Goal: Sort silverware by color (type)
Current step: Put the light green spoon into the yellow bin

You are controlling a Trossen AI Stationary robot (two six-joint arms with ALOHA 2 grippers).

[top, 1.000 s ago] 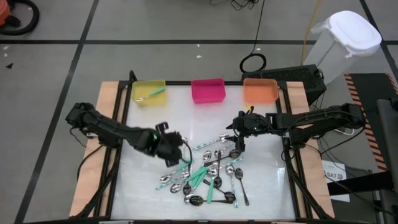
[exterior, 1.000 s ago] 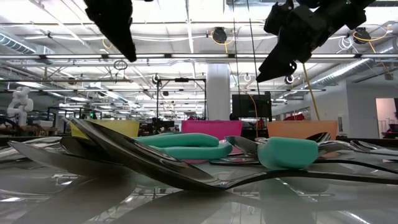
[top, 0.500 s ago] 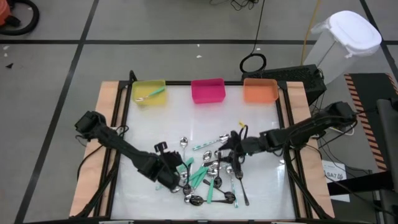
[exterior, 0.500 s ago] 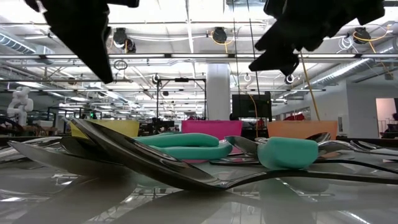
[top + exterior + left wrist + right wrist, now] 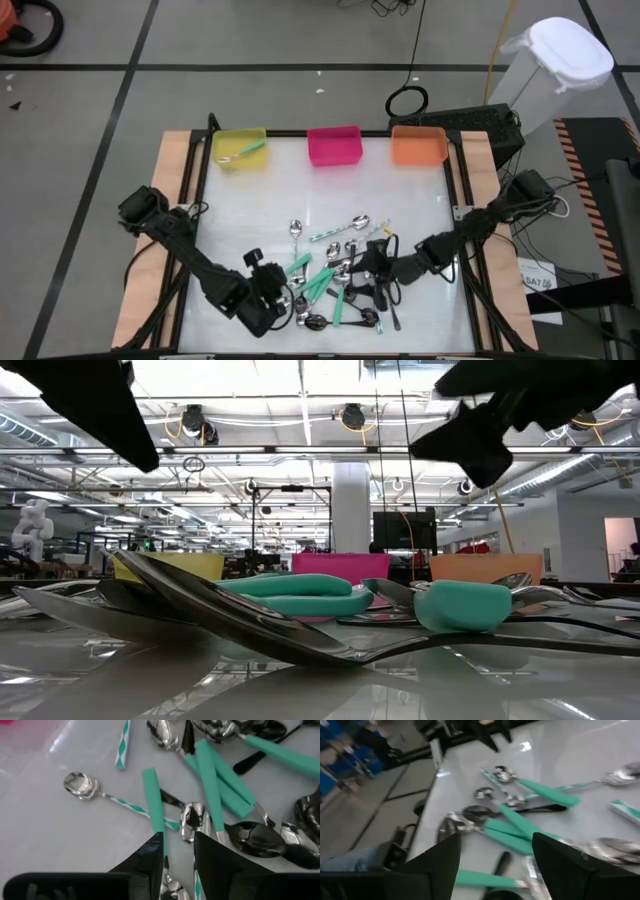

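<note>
- Silverware [image 5: 335, 275] — teal-handled, plain silver and dark spoons — lies in a loose, overlapping pile on the near half of the white tabletop [image 5: 250, 200]; one teal piece sits in the yellow bin [image 5: 240, 148].
- Left hand [image 5: 275, 298] at the pile's left edge: fingers partly open, hovering above the spoons — no grip evident.
- Right hand [image 5: 372, 268] above the pile's right side: wide open, holding nothing.

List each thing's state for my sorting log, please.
Yellow bin: holds one teal spoon.
Pink bin: nothing visible inside.
Orange bin: nothing visible inside.
Spoon pile: tangled on the table, unsorted.
Left gripper: fingers part-open over the pile, holding nothing.
Right gripper: open over the pile, holding nothing.
</note>
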